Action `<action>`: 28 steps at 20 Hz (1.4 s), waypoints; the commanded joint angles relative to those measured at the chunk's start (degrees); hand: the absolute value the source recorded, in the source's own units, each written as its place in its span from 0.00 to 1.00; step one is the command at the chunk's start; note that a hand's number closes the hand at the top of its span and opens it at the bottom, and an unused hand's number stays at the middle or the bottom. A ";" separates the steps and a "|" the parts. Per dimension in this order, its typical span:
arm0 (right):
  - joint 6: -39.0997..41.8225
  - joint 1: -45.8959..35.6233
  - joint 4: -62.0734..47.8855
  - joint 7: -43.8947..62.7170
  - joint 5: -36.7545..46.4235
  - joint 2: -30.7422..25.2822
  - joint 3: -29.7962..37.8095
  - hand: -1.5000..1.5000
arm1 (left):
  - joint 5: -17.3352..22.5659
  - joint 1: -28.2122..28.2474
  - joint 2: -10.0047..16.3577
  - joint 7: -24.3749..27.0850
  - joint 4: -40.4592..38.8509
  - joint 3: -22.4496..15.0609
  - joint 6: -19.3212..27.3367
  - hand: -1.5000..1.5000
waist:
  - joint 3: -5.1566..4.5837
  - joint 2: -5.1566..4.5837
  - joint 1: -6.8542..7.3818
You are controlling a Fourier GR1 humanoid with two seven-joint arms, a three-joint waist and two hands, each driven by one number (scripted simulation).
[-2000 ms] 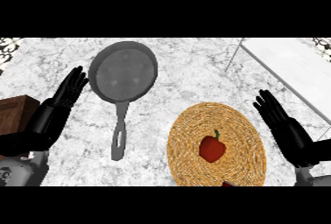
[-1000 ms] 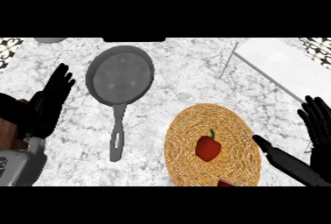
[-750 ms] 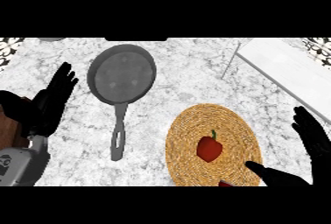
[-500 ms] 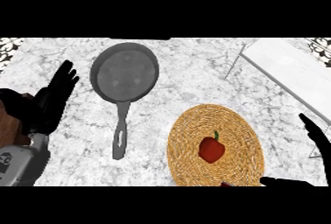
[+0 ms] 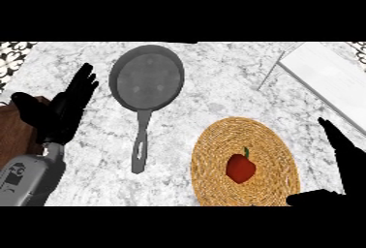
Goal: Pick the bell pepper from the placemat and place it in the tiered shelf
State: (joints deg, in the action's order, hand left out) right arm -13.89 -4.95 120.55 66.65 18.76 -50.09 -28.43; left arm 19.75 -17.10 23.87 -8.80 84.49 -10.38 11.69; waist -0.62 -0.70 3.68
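Observation:
A red bell pepper (image 5: 241, 167) with a green stem lies on the round woven placemat (image 5: 214, 150) at the lower right of the counter. My right hand (image 5: 348, 162) is open at the right edge, fingers straight and thumb spread below, just right of the placemat and apart from the pepper. The white tiered shelf (image 5: 330, 72) reaches in from the upper right corner. At the left, my left hand (image 5: 63, 108) rests open with its fingers up.
A grey frying pan (image 5: 146, 77) lies in the upper middle, its handle (image 5: 141, 145) pointing toward me. A brown wooden object (image 5: 18, 127) sits at the left edge behind my left hand. The counter is grey-white marble.
My right hand has sunk toward the lower right edge beside the placemat, thumb spreading out. The left hand has hardly shifted. The pepper has not moved.

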 commanded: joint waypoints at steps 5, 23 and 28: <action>9.81 -8.84 -6.69 18.50 1.09 6.55 -7.28 0.00 | -0.19 -1.34 -0.43 0.35 -1.81 0.57 -0.46 0.50 | 0.00 0.07 -0.63; 17.43 -15.78 -26.27 18.56 8.67 25.39 -9.81 0.00 | 0.20 2.47 0.83 -0.82 1.02 2.32 -0.87 0.50 | 0.26 1.19 -2.42; 20.14 -15.87 -26.34 18.56 13.18 31.11 -7.32 0.00 | 0.88 1.39 1.81 -0.29 -2.18 5.12 -1.52 0.50 | 0.30 1.25 -4.30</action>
State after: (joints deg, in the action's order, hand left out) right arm 1.92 -19.10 94.25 71.34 29.56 -23.80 -37.56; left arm 19.72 -15.61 24.56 -8.33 82.72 -7.04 10.78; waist -0.37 0.36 0.11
